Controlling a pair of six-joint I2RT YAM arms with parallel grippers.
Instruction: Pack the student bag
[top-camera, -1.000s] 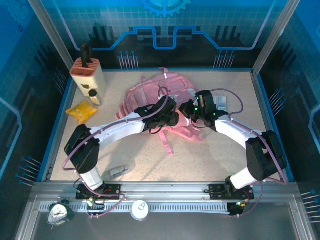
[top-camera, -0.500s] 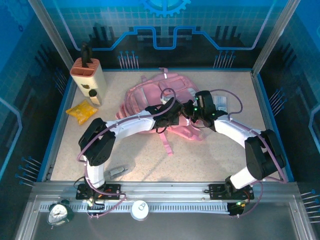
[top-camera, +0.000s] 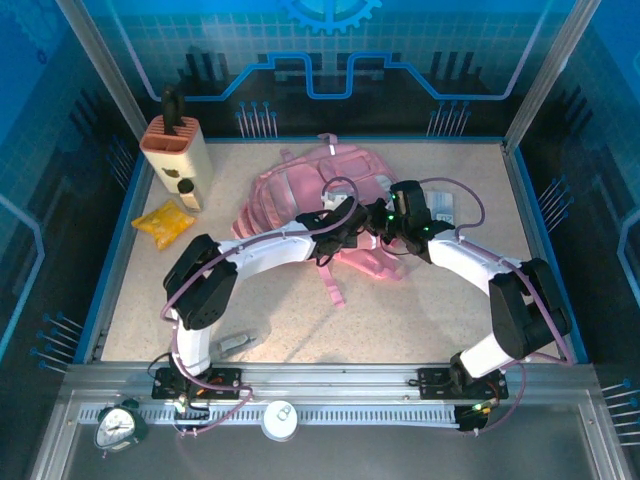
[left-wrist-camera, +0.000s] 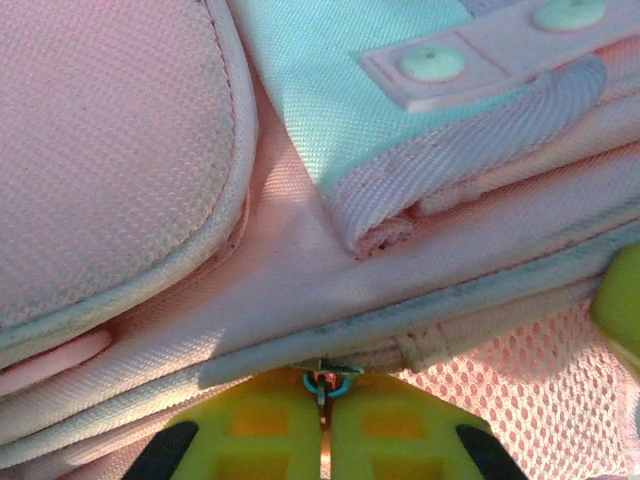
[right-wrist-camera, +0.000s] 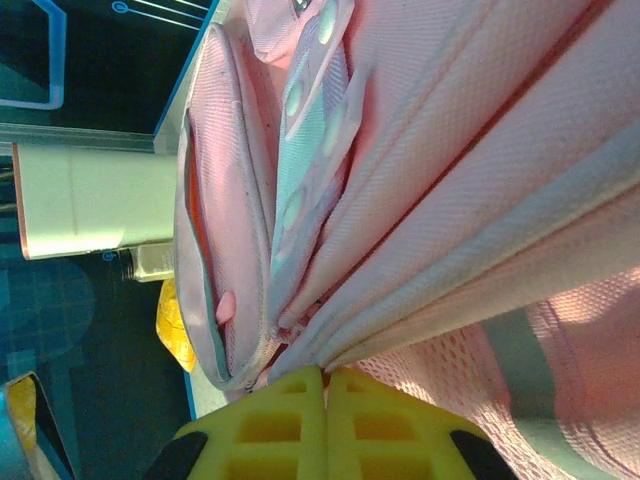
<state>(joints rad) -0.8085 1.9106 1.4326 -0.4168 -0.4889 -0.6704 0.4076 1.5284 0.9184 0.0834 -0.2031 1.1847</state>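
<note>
Speckled table (top-camera: 430, 310) in a blue-walled cell. Pink student bag (top-camera: 300, 190) lies centre, toward the far side. The left gripper (left-wrist-camera: 322, 400) has just pinched closed on its zip pull (left-wrist-camera: 322, 381), while the right gripper (right-wrist-camera: 326, 385) clamps the bag's fabric. Unzipping can likely begin.

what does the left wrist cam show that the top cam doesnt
Left wrist, up close: the left gripper shut on a small zip pull at a seam of the student bag, beside a mesh pocket. Top external, wider: the yellow packet, the beige holder and the right gripper at the bag. Both: the pink bag and the left gripper on it.
</note>
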